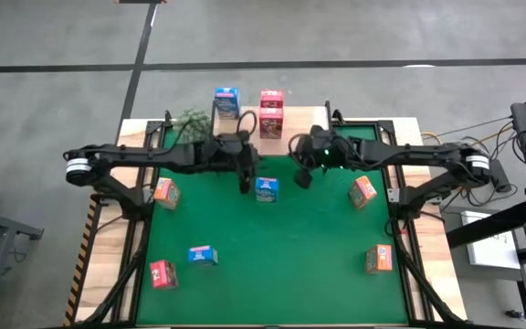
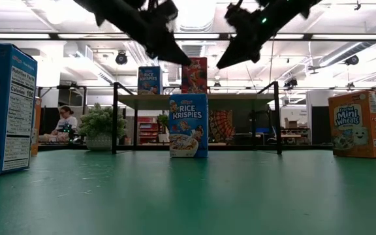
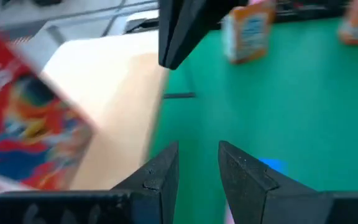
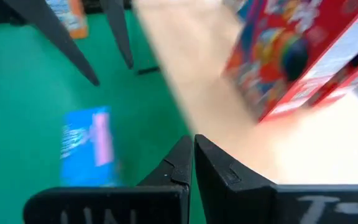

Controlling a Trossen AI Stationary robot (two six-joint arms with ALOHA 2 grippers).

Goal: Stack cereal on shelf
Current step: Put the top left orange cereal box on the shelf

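The shelf (image 1: 286, 137) stands at the 12 o'clock edge of the table (image 1: 281, 256). Three cereal boxes are already on it: a blue box (image 1: 226, 102) and two red boxes (image 1: 271, 111) just beside it.

The next candidate is the blue Rice Krispies box (image 1: 266, 189), upright on the mat just in front of the shelf, near table centre. In the low view it stands square to the camera, directly below the two raised arms.

The left gripper (image 1: 246, 178) hangs above the mat at about 9 o'clock of this box, close to it. Its jaws stand narrowly apart and hold nothing; the left wrist view shows green mat in the gap between the fingers (image 3: 160, 174).

The right gripper (image 1: 303, 176) hovers at about 2 o'clock of the box, with its jaws fully closed and empty.

Judged procedure for the left arm:

1. Widen the jaws first; the present gap looks too narrow for the box.
2. Centre over the box and align the fingers with its narrow faces.
3. Descend vertically; a sideways approach could tip the light carton.
4. Grip in the upper half, lift clear of the shelf edge, then place beside the red boxes.

Keep the right arm clear, as the two grippers are near one another.

Remaining boxes lie scattered well apart: an orange box (image 1: 165, 193) at 9 o'clock, another orange box (image 1: 362, 191) at 3 o'clock, and more at 5 and 7 o'clock.
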